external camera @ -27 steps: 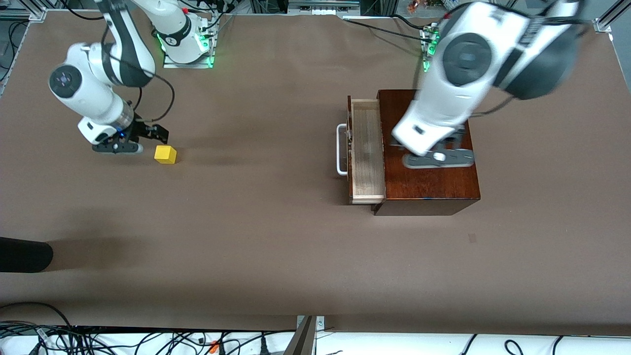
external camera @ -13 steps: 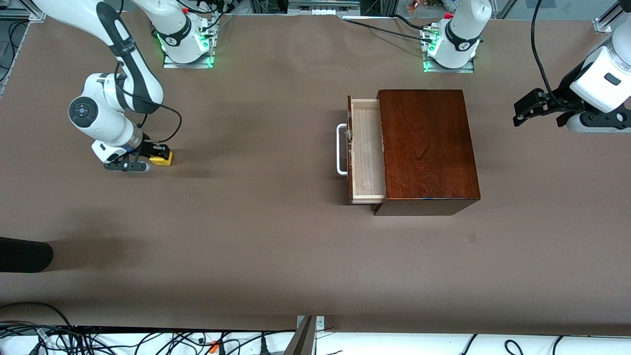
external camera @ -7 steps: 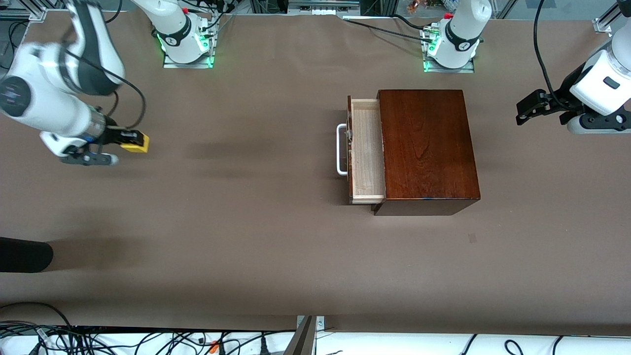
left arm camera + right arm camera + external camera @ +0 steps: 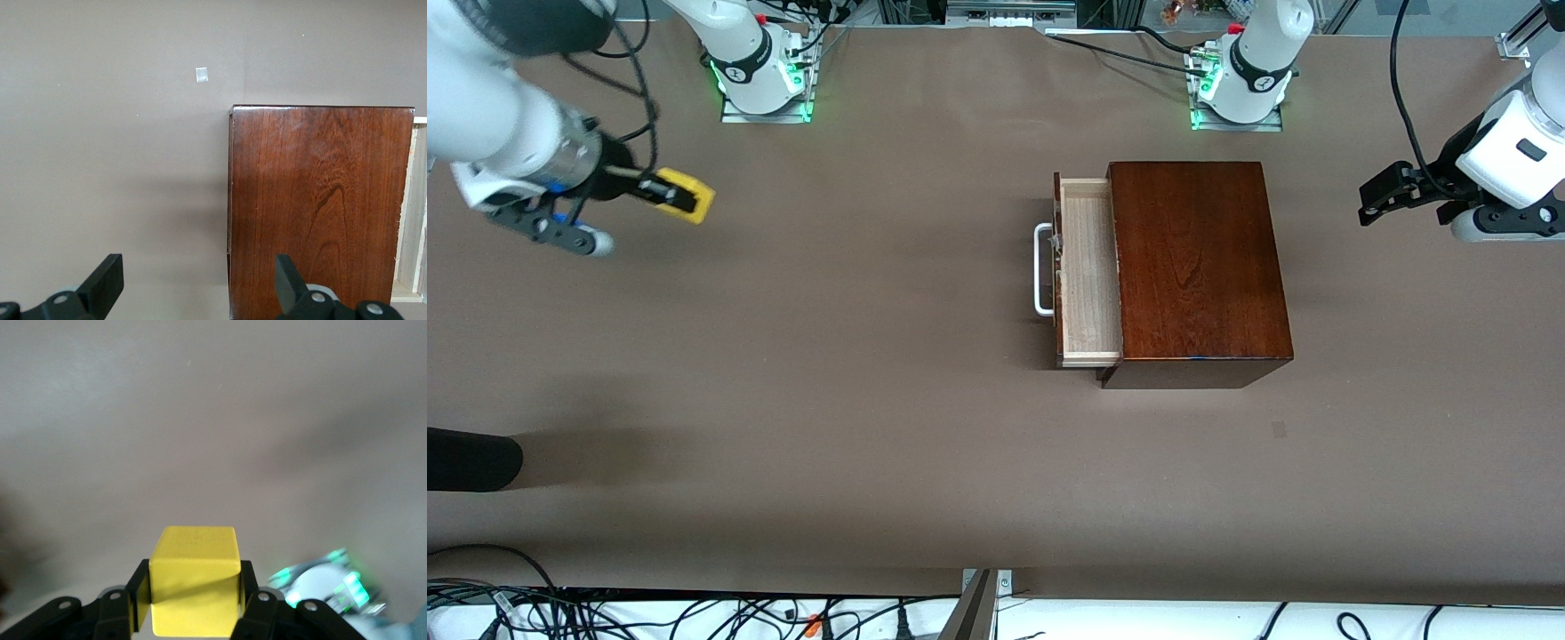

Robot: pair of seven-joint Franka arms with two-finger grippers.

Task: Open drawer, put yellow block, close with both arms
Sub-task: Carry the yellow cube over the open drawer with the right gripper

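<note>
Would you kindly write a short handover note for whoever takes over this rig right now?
Right gripper: shut on the yellow block, in the air over the table's right-arm end.
Left gripper: open, waiting over the table's left-arm end, beside the box.
Drawer: partly pulled out, tray bare.
Done: drawer opened, block picked up.
Left: carry block to drawer, drop it in, close drawer with both arms.

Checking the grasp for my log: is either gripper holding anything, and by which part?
The right gripper holds the yellow block by two opposite side faces. The left gripper is open, holding nothing.
</note>
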